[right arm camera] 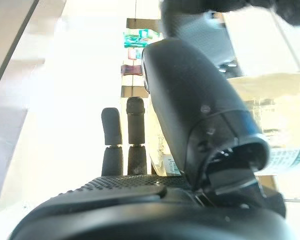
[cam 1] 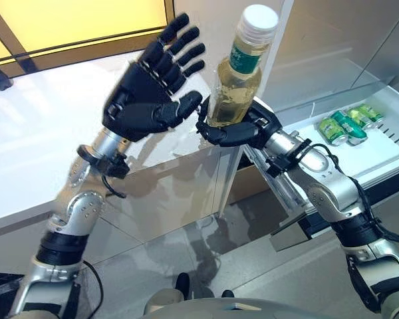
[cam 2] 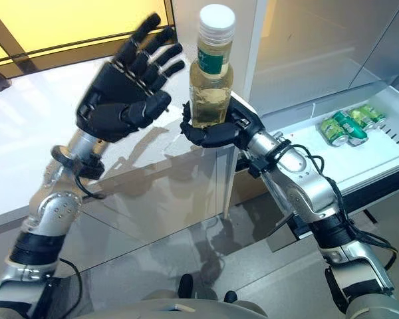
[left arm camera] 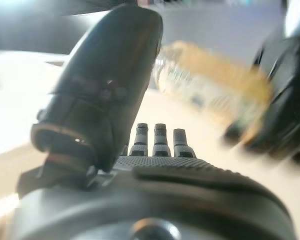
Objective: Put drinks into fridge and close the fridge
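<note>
My right hand (cam 1: 245, 133) is shut on a clear bottle (cam 1: 239, 80) of pale yellow drink with a white cap and a green label. It holds the bottle upright by its lower part, raised in front of me. My left hand (cam 1: 143, 100) is open with straight, spread fingers, just left of the bottle; its thumb tip is close to the bottle's base. In the left wrist view the bottle (left arm camera: 215, 85) lies past my thumb (left arm camera: 110, 90). In the right wrist view my thumb (right arm camera: 200, 100) lies against the bottle (right arm camera: 277, 135).
Green cans (cam 1: 349, 125) lie on a white fridge shelf (cam 1: 386, 156) at the right. A white counter (cam 1: 33, 146) runs along the left. A tall white panel (cam 1: 213, 26) stands behind the bottle. Grey floor lies below.
</note>
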Motion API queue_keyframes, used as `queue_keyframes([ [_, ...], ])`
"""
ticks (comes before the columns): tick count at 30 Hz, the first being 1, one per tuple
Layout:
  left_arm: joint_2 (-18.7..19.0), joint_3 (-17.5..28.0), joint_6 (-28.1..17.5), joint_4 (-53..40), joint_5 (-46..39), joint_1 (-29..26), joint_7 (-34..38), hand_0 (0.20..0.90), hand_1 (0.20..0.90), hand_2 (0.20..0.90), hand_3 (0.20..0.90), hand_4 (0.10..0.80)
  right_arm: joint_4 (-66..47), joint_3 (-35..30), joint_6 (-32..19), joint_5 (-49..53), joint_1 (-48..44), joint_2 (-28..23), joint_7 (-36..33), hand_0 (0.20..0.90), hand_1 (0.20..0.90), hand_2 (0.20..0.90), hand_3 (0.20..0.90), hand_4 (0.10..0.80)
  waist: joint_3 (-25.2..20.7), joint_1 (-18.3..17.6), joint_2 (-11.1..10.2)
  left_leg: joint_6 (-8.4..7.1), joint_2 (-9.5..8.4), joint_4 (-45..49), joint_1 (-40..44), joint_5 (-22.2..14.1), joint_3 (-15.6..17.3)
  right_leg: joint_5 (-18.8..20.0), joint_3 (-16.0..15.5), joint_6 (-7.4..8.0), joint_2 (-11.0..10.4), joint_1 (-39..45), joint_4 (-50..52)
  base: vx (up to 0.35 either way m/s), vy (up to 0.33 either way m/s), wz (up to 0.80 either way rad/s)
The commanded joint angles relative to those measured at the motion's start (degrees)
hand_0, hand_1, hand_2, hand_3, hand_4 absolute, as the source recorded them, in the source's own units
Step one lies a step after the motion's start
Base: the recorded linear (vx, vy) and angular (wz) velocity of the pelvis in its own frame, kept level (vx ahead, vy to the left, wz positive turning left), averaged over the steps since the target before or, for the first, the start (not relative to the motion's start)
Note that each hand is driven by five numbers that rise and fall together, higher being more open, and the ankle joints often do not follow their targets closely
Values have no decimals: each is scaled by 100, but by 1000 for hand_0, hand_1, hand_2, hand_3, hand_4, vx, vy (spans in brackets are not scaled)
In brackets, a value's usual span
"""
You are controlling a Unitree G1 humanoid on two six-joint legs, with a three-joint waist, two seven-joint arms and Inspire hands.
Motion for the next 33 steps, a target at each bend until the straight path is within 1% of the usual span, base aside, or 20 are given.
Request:
queue_keyframes([
  [1, -92, -79, 346, -195, -1061, 29, -1235, 900, 900, 900, 900, 800, -921, -855, -1248, 301, -394, -58, 50, 300, 300, 300, 200, 100, -892, -110, -73, 74, -186, 6, 225, -642, -4, 292, 130, 457, -176, -293, 94, 0, 0, 0],
  [4, -225, -160, 507, -172, -1173, 223, -1891, 900, 900, 900, 900, 800, -1038, -1062, -1324, 287, -254, -229, 9, 300, 300, 300, 200, 100, -890, -158, -83, 77, -186, 6, 238, -672, 23, 295, 161, 452, -172, -297, 93, 0, 0, 0],
  [6, -347, -194, 659, -150, -1520, 456, -2296, 900, 900, 900, 900, 800, -1077, -1327, -1429, 293, -77, -378, -75, 300, 300, 300, 200, 100, -883, -194, -101, 70, -178, 6, 243, -693, 54, 298, 189, 449, -169, -304, 99, 0, 0, 0],
  [7, -346, -197, 660, -149, -1520, 458, -2298, 900, 900, 900, 900, 800, -1080, -1330, -1428, 293, -71, -379, -75, 300, 300, 300, 200, 100, -885, -189, -101, 70, -178, 6, 244, -694, 56, 298, 192, 449, -168, -303, 99, 0, -4, -3],
  [8, -484, -181, 810, -110, -1718, 637, -2415, 900, 900, 900, 900, 800, -1114, -1525, -1448, 305, 97, -428, -67, 300, 300, 300, 200, 100, -885, -211, -111, 72, -182, 6, 231, -698, 59, 306, 210, 452, -167, -322, 101, 0, 0, 0],
  [10, -601, -163, 941, -27, -1732, 834, -2539, 900, 900, 900, 900, 800, -1108, -1728, -1476, 225, 259, -459, -58, 300, 300, 300, 200, 100, -868, -234, -126, 71, -177, 6, 236, -705, 75, 311, 228, 441, -160, -330, 107, 0, 0, 0],
  [12, -749, -137, 1135, 56, -1594, 1100, -2784, 900, 900, 900, 900, 800, -1160, -1978, -1421, 203, 465, -561, -8, 300, 300, 300, 200, 100, -856, -246, -136, 71, -172, 6, 225, -707, 90, 320, 255, 444, -153, -349, 108, 0, 0, 0],
  [14, -881, -149, 1187, 208, -1366, 1330, -2918, 900, 900, 900, 900, 800, -1177, -2157, -1397, 216, 639, -611, 17, 300, 300, 300, 200, 100, -827, -256, -146, 73, -165, 6, 209, -705, 106, 330, 275, 441, -151, -373, 114, 0, 0, 0],
  [16, -959, -118, 1297, 356, -1391, 1467, -2971, 900, 900, 900, 900, 800, -1162, -2269, -1370, 245, 752, -639, 55, 300, 300, 300, 200, 100, -812, -251, -153, 76, -166, 6, 201, -705, 104, 334, 289, 440, -148, -384, 114, 0, 0, 0],
  [18, -1150, -80, 1511, 828, -1494, 1744, -3081, 900, 900, 900, 900, 800, -1120, -2473, -1392, 335, 963, -651, 126, 300, 300, 300, 200, 100, -778, -252, -172, 73, -161, 6, 198, -704, 120, 352, 312, 442, -144, -401, 119, 0, 0, 0],
  [20, -1322, -31, 1729, 1437, -1211, 2032, -3088, 900, 900, 900, 900, 800, -1142, -2672, -1365, 554, 1153, -683, 175, 300, 300, 300, 200, 100, -757, -263, -210, 72, -158, 6, 177, -707, 151, 370, 329, 454, -136, -430, 115, -18, -16, -4],
  [21, -1339, -30, 1747, 1493, -1137, 2056, -3118, 900, 900, 900, 900, 800, -1140, -2691, -1362, 590, 1173, -691, 177, 300, 300, 300, 200, 100, -756, -262, -211, 72, -157, 6, 175, -707, 154, 372, 332, 455, -135, -433, 115, -18, -8, -6],
  [22, -1497, -28, 1768, 2141, -667, 2280, -3377, 900, 900, 900, 900, 800, -1123, -2857, -1327, 792, 1317, -685, 264, 300, 300, 300, 200, 100, -741, -280, -232, 65, -144, 6, 161, -699, 193, 384, 343, 465, -129, -450, 116, -23, -5, -8],
  [25, -1602, -63, 1579, 2937, -217, 2546, -3612, 900, 900, 900, 900, 800, -1089, -3099, -1390, 925, 1581, -720, 306, 300, 300, 300, 200, 100, -724, -325, -258, 57, -128, 6, 122, -684, 271, 405, 383, 494, -120, -499, 116, -27, -1, -14],
  [26, -1633, -64, 1464, 3175, -48, 2603, -3597, 900, 900, 900, 900, 800, -1085, -3169, -1410, 938, 1660, -739, 277, 300, 300, 300, 200, 100, -718, -339, -266, 57, -122, 6, 110, -681, 300, 413, 396, 501, -116, -517, 118, -19, 2, -6],
  [27, -1638, -66, 1448, 3209, -14, 2607, -3604, 900, 900, 900, 900, 800, -1085, -3181, -1411, 936, 1673, -743, 268, 300, 300, 300, 200, 100, -719, -337, -266, 57, -121, 6, 107, -681, 306, 414, 399, 502, -115, -521, 118, -19, 4, -5],
  [28, -1648, -64, 1288, 3516, 214, 2652, -3518, 900, 900, 900, 900, 800, -1056, -3301, -1452, 901, 1790, -779, 203, 300, 300, 300, 200, 100, -709, -369, -276, 58, -115, 6, 92, -676, 344, 422, 421, 510, -109, -542, 118, -19, 5, -6],
  [30, -1638, -124, 832, 3946, 639, 2688, -3080, 900, 900, 900, 900, 800, -985, -3431, -1527, 778, 1918, -838, 82, 300, 300, 300, 200, 100, -689, -413, -290, 57, -101, 6, 73, -666, 408, 431, 457, 518, -97, -586, 139, -26, 6, -7],
  [31, -1627, -141, 727, 4057, 726, 2682, -2882, 900, 900, 900, 900, 800, -966, -3461, -1559, 691, 1941, -868, 30, 300, 300, 300, 200, 100, -684, -423, -293, 59, -101, 6, 67, -662, 422, 433, 464, 521, -93, -598, 144, -24, 6, -19],
  [33, -1500, -265, 111, 4394, 1099, 2650, -2118, 900, 900, 900, 900, 800, -883, -3467, -1603, 572, 1905, -991, -89, 300, 300, 300, 200, 100, -657, -448, -294, 69, -93, 6, 100, -711, 450, 401, 480, 529, -75, -569, 134, 18, 9, -21],
])
